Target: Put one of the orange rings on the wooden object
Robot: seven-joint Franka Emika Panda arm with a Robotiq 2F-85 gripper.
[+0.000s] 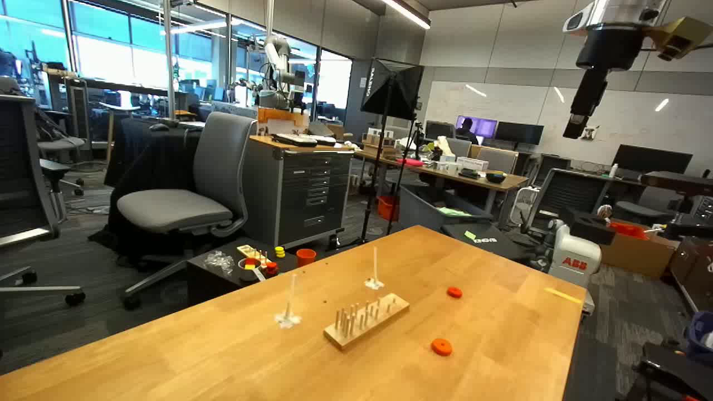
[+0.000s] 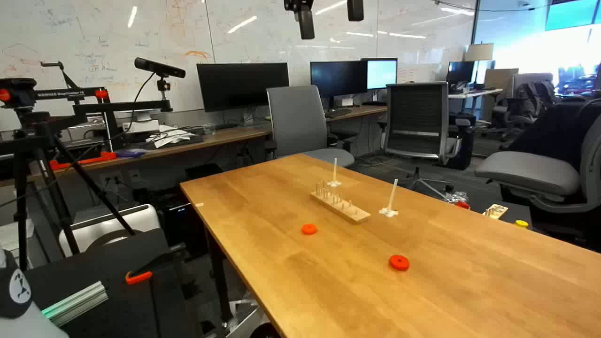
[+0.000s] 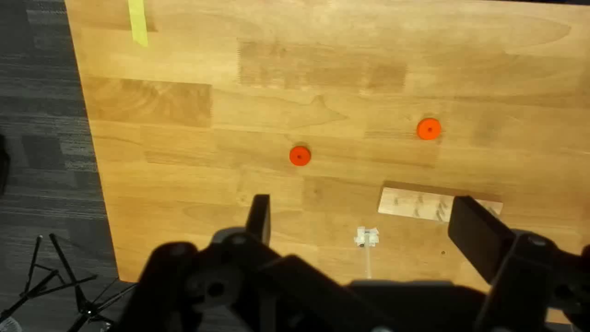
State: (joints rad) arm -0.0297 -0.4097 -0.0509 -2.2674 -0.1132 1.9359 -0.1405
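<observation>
Two orange rings lie flat on the table, apart from the board. The ring beside the board's long side (image 1: 442,347) (image 2: 309,229) (image 3: 428,129) and the ring off its short-peg end (image 1: 454,292) (image 2: 399,263) (image 3: 300,156) show in all views. The wooden object, a light rectangular board with upright pegs (image 1: 374,321) (image 2: 340,208) (image 3: 410,203), shows in all views. No ring is on its pegs. My gripper (image 1: 576,125) (image 2: 331,28) (image 3: 362,216) is high above the table, open and empty. Its right finger hides part of the board in the wrist view.
Two thin upright rods taped to the table (image 1: 375,270) (image 1: 291,303) stand behind the board; both also show in an exterior view (image 2: 335,172) (image 2: 392,198). Yellow tape (image 3: 138,23) marks the table near an edge. A low black stand with cups (image 1: 306,257) adjoins the table.
</observation>
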